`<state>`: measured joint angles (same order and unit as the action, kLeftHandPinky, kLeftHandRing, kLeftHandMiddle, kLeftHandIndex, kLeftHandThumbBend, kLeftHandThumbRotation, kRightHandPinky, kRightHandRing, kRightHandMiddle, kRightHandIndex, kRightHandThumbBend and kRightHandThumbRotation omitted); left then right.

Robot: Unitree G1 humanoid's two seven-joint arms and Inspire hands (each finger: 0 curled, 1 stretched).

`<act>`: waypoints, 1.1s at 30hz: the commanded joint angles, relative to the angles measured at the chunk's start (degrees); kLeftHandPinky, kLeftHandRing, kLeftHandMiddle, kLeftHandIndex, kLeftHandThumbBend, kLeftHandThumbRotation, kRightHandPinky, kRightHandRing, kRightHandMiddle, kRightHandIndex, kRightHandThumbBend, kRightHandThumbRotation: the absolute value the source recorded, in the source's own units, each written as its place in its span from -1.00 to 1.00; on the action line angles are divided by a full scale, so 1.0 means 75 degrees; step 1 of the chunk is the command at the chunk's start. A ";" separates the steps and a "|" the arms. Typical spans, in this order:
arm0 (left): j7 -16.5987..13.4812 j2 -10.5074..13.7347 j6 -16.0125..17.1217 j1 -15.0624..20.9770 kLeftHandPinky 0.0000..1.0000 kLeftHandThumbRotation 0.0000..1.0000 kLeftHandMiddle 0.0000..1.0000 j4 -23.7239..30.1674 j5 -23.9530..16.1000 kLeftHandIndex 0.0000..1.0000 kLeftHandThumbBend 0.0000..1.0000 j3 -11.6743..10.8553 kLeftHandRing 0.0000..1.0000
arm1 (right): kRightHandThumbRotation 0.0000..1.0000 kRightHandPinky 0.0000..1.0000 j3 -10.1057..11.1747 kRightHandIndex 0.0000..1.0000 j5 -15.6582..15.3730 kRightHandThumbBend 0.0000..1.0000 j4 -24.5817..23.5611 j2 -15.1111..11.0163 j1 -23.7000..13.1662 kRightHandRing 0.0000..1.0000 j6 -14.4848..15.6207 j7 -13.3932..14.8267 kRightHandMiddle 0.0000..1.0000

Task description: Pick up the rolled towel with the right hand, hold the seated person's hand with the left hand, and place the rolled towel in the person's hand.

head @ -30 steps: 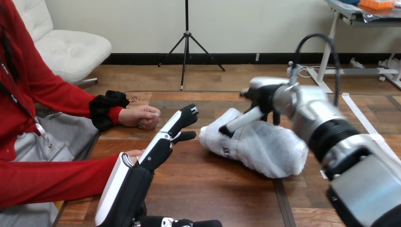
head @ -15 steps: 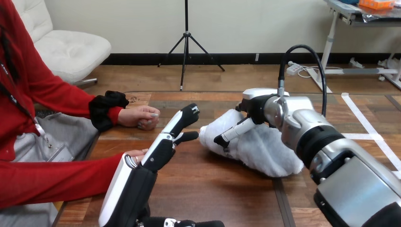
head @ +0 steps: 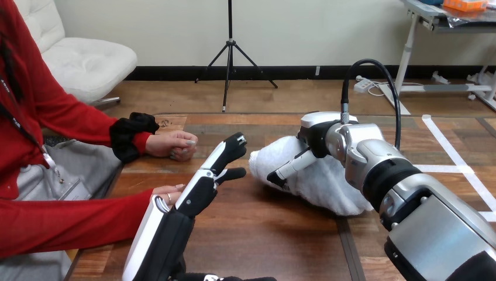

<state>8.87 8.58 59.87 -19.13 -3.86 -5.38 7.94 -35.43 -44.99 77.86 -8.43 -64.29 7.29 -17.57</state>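
- Towel (head: 319, 186): its far side and right end are lying hidden behind the right hand (head: 316, 136) and that arm. Its underside is resting out of sight on the table (head: 263, 234).
- Right hand: it is sitting over the towel with its palm turned away, so the grip cannot be told.
- Right forearm: it is running off the right and bottom edges.
- Left hand (head: 196, 196): its arm is being cut by the bottom edge.
- Person's nearer hand (head: 165, 193): it is lying mostly hidden behind the left hand, with only a sliver showing. Whether the two are touching cannot be told.
- Table: it is running off the bottom and right edges.
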 commanded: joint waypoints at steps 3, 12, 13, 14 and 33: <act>-0.0166 -0.0068 0.0126 0.0054 0.59 0.03 0.87 0.0353 -0.0089 0.84 1.00 -0.0178 0.79 | 0.48 0.54 -0.0059 0.89 -0.0011 1.00 0.0047 0.0101 0.0051 0.77 -0.0007 0.0341 0.81; -0.0246 -0.0055 0.0195 -0.0074 0.55 0.04 0.83 0.0443 -0.0050 0.82 1.00 -0.0183 0.75 | 0.47 0.61 -0.0159 0.94 -0.0083 1.00 0.0097 0.0142 0.0253 0.79 0.0055 0.0451 0.83; -0.0245 -0.0050 0.0201 -0.0079 0.55 0.03 0.83 0.0446 -0.0010 0.82 1.00 -0.0164 0.75 | 0.47 0.62 -0.0165 0.94 -0.0086 1.00 0.0099 0.0142 0.0275 0.79 0.0049 0.0465 0.83; -0.0245 -0.0047 0.0206 -0.0084 0.55 0.03 0.82 0.0450 0.0015 0.82 1.00 -0.0150 0.75 | 0.48 0.62 -0.0169 0.93 -0.0089 1.00 0.0100 0.0142 0.0290 0.79 0.0045 0.0474 0.83; -0.0549 -0.0152 0.0562 -0.0194 0.46 0.08 0.75 0.0460 -0.0233 0.81 1.00 -0.0496 0.66 | 0.42 0.68 -0.0041 0.97 0.0082 1.00 0.0095 0.0130 0.0785 0.89 -0.0088 0.1174 0.90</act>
<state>5.55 8.01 62.95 -22.45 -2.06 -7.63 4.61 -37.72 -46.36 78.85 -6.78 -59.98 6.92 -11.45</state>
